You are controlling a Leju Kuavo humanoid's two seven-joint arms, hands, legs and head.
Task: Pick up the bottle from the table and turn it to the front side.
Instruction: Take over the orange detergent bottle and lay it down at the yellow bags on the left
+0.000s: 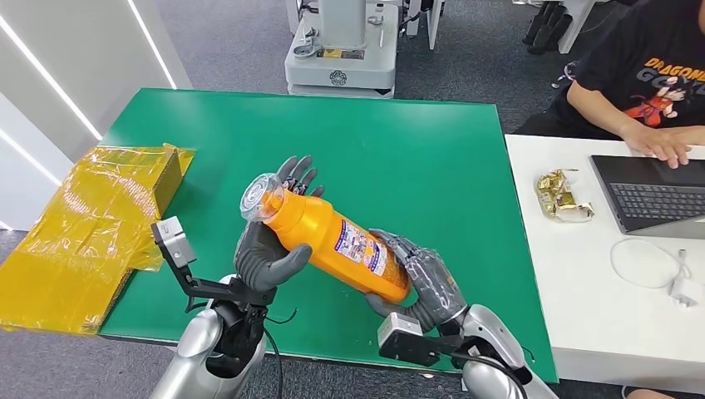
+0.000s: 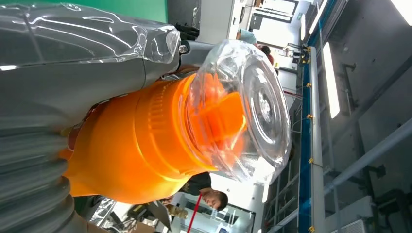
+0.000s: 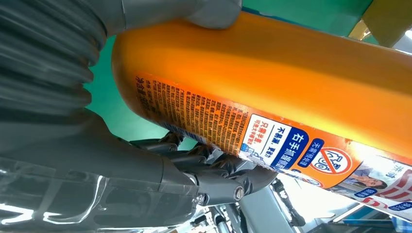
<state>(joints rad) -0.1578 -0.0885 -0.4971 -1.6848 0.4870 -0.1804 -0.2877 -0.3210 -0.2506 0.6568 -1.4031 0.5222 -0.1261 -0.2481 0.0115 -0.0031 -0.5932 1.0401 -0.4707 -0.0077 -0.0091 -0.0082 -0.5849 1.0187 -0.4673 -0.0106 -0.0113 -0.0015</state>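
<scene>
An orange bottle (image 1: 332, 241) with a clear cap (image 1: 259, 196) is held tilted above the green table (image 1: 399, 150), cap end up and to the left. My left hand (image 1: 270, 245) grips its neck end, thumb in front and fingers behind. At the bottle's base my right hand (image 1: 420, 278) cups and holds it. The printed label (image 1: 362, 247) faces up toward the head view. In the left wrist view the clear cap (image 2: 243, 109) over an orange spout is close. The right wrist view has the label's small text (image 3: 204, 114) and my right hand's fingers (image 3: 214, 167) under the bottle (image 3: 272, 68).
A yellow plastic-wrapped box (image 1: 87, 229) lies at the green table's left edge. A white table (image 1: 582, 274) to the right carries a laptop (image 1: 657, 195), gold wrappers (image 1: 561, 193) and a white cable (image 1: 648, 262); a person (image 1: 648, 83) sits there typing. A robot base (image 1: 341, 58) stands beyond the table.
</scene>
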